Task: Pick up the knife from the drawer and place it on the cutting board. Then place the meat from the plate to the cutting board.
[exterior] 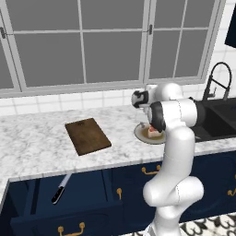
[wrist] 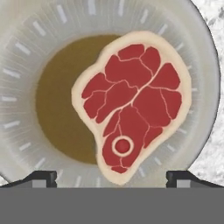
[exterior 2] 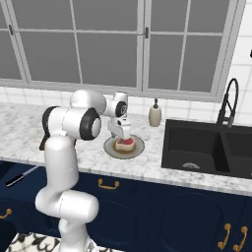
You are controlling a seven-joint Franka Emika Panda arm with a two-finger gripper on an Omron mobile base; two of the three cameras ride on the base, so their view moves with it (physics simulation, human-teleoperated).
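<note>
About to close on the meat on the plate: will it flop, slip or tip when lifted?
The meat looks like a thick slab lying flat on the plate, so tipping seems unlikely. Its irregular rounded outline could let it twist between the fingers. It looks raw, so probably soft and a bit slippery; the open tool should grip gently.

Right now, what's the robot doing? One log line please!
gripper: open over meat | meat: on plate | knife: in drawer | cutting board: bare
</note>
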